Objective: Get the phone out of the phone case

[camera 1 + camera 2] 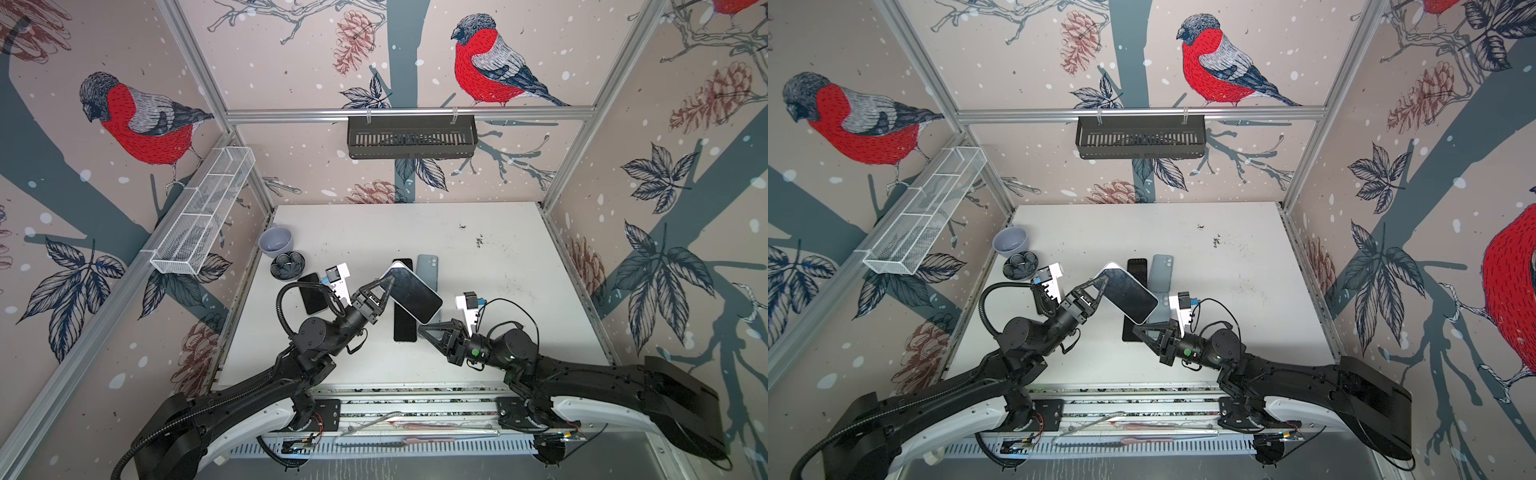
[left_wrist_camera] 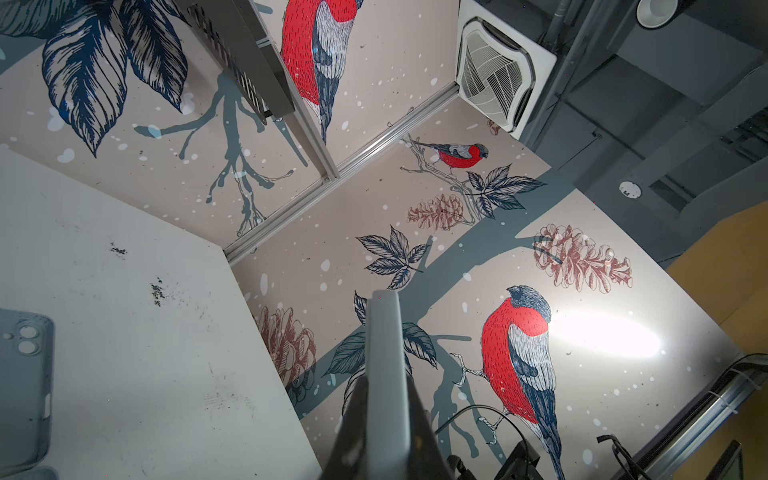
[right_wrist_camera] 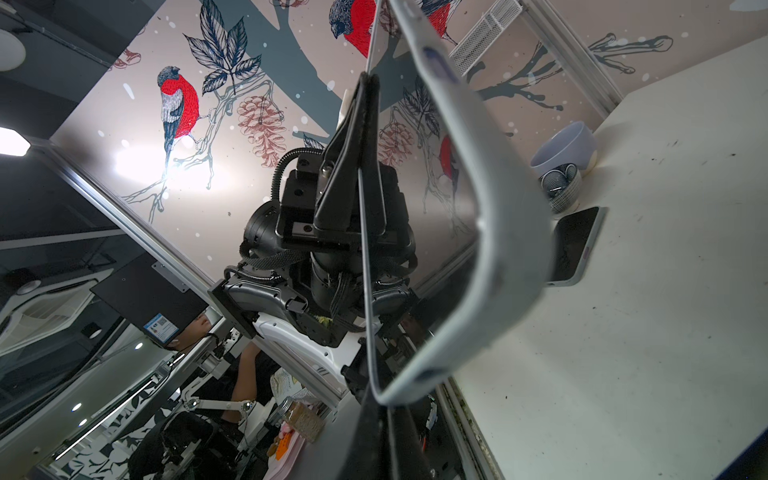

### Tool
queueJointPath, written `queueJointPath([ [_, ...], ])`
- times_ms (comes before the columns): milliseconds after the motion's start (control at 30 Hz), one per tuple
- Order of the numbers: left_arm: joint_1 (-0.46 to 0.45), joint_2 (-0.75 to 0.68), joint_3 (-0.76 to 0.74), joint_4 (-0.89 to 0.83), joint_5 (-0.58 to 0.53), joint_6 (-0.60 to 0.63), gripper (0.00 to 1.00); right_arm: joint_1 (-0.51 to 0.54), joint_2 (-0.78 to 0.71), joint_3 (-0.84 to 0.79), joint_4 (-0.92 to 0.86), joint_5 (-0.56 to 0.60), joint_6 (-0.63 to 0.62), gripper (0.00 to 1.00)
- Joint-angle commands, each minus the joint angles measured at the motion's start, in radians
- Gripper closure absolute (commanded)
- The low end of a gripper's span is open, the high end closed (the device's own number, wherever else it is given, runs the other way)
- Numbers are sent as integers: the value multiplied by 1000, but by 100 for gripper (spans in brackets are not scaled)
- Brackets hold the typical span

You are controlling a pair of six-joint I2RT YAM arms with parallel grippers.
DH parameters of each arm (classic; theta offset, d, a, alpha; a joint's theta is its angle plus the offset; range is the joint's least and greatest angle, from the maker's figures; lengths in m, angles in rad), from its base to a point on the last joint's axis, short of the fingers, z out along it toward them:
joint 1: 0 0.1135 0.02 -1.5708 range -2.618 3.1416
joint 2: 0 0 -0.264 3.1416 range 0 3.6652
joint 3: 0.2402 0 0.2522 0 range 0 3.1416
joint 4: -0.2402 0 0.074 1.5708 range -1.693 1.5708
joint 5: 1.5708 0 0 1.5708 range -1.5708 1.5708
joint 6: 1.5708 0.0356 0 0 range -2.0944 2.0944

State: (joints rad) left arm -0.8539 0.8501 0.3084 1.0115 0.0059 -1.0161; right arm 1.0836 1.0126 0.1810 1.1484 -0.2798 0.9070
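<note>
1. The phone [image 1: 415, 293] sits in its phone case [image 1: 430, 321], with a white rim showing round the dark screen. It is held up off the table [image 1: 498, 291] at centre frame in both top views, screen up and tilted.
2. Its long axis runs diagonally, from upper left to lower right of the frame.
3. The left gripper [image 1: 390, 279] is at the upper-left end. Its fingers are pressed together across the thickness of the cased phone, which the left wrist view shows edge-on between them.
4. The right gripper [image 1: 423, 329] is at the opposite, lower-right corner, reaching in from the lower right. Its fingers are closed and look pinched on that corner of the case. In the right wrist view the case rim curves straight into them. I cannot tell whether they hold the lip alone or the phone too.
5. Key relation: the two grips sit at opposite ends of one axis, so the phone lies between the grippers. The right one is nearer the free corner. My guess is that it peels the case back there while the left one anchors.
6. Risk: if both grips clamp case and phone together, nothing separates. The corner pinch could also slip.
7. Directly beneath, a black phone [image 1: 405, 332] lies flat on the table. Just beside it, toward upper right, a blue-grey handset [image 1: 428, 270] lies back up.
</note>
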Motion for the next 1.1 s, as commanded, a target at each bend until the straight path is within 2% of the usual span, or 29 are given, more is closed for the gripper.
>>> queueJointPath([
  [0, -3, -6, 5, 58, 8, 4, 100, 0, -16, 5, 31, 10, -33, 95],
  [67, -4, -8, 3, 53, 8, 3, 100, 0, -29, 1, 15, 16, -51, 98],
  [433, -16, -11, 6, 45, 9, -3, 100, -3, -107, -31, -69, 61, -133, 99],
  [567, -16, -8, 5, 58, 8, -6, 100, -7, -96, -43, -39, 27, -97, 75],
  [667, -16, -8, 7, 62, 6, -6, 100, -7, -84, -58, -11, 22, -65, 61],
  [933, -17, -11, 4, 70, 2, -6, 100, -4, -23, -83, 101, -18, -9, 50],
  [1067, -18, -11, 2, 72, 3, -6, 100, -4, 3, -80, 117, -24, 3, 47],
])
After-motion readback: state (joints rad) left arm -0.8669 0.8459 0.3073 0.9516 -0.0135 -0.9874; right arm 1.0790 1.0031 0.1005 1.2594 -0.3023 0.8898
